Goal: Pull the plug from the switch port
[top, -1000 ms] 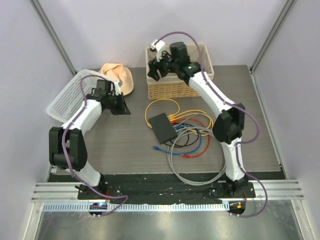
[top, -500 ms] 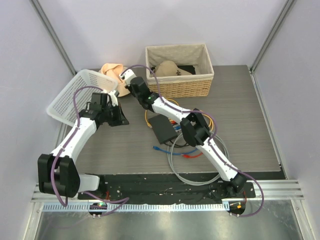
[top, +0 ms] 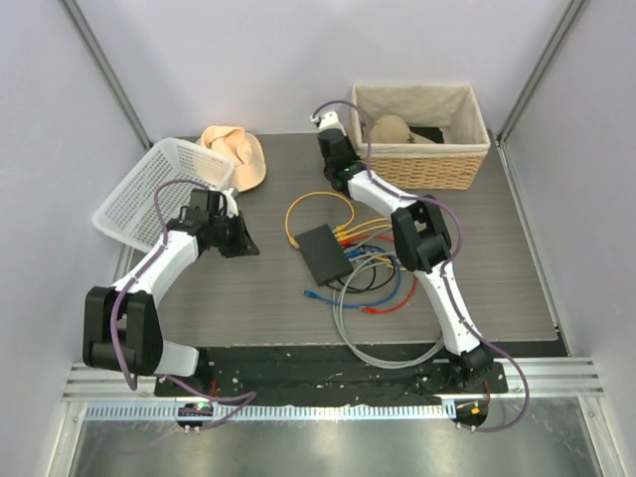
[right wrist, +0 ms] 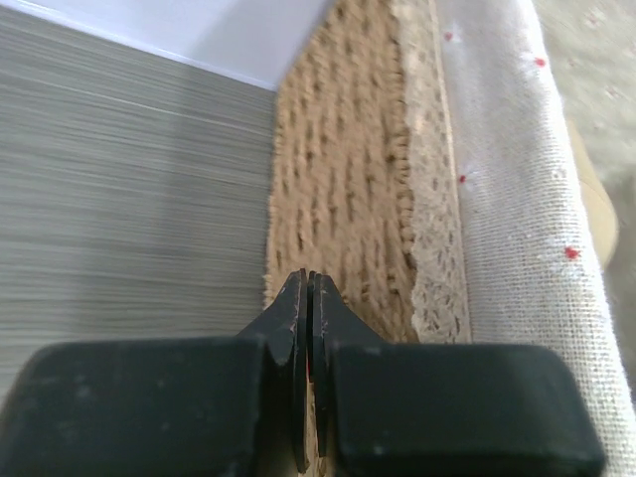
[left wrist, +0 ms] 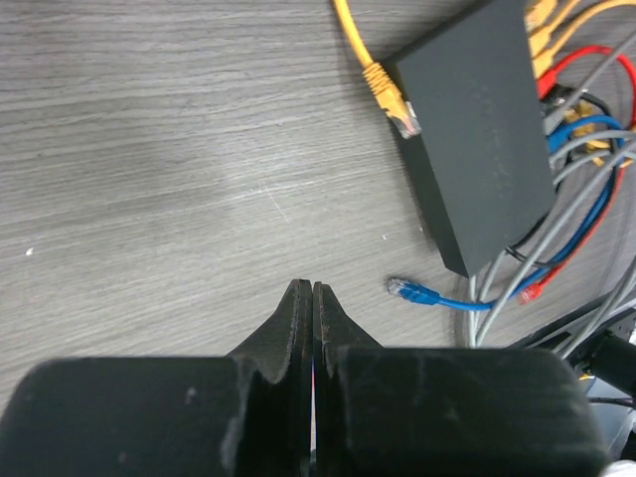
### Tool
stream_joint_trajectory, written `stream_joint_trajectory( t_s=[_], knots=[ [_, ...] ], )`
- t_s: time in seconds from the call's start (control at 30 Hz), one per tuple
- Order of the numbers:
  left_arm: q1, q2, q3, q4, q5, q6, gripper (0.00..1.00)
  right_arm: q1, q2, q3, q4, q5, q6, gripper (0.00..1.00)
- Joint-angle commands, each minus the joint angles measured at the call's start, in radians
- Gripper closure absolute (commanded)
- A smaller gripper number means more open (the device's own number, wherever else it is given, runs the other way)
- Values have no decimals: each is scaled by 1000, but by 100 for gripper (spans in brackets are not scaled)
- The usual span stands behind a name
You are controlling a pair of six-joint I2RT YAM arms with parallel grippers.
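The switch [top: 325, 251] lay flat on the bench [top: 248, 293] amid loose cables [top: 341, 316], probably light and apt to slide, its stiff plugs [top: 344, 237] best gripped by the body, while the left tool [left wrist: 312, 298] and right tool [right wrist: 309, 288] sat closed, holding nothing.

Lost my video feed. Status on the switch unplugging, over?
Left gripper: jaws shut, empty, short of switch. Right gripper: jaws shut, empty, at wicker basket corner. Cables plugged into switch, tangled loops beside ports.
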Motion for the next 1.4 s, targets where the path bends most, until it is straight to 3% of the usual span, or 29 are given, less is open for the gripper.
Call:
stream_joint_trajectory(
  t_s=[0.0, 0.27, 0.37, 0.4, 0.47, 0.5, 0.6, 0.77, 0.9, 1.03, 1.37],
  knots=[
    [-18, 53, 31, 70, -11, -15, 100, -126, -155, -70, 43, 83, -43, 99],
    [-127, 173, 66, 84, 4, -10, 99, -194, -346, -251, -68, -33, 3, 99],
    [-187, 234, 71, 101, 53, -19, 99, -177, -513, -415, -165, -252, 29, 99],
    [-205, 250, 92, 101, 62, -15, 99, -166, -567, -461, -235, -421, 20, 99],
    [-205, 306, 123, 76, 61, -4, 100, -160, -711, -598, -323, -613, -4, 99],
    [-205, 319, 158, 63, 53, 4, 100, -149, -754, -673, -442, -818, -86, 99],
    [-198, 334, 186, 32, 47, 33, 100, -96, -908, -819, -649, -1094, -298, 99],
    [-149, 272, 146, 29, 1, 60, 100, 47, -1023, -994, -733, -1073, -363, 99],
    [-92, 207, 117, 35, 1, 64, 100, 66, -1040, -1063, -645, -1012, -294, 99],
    [-34, 115, 57, 85, 7, 79, 100, 64, -985, -1060, -621, -915, -313, 99],
    [-20, -71, -53, 150, 19, 110, 100, 66, -778, -982, -609, -825, -420, 99]
  ],
)
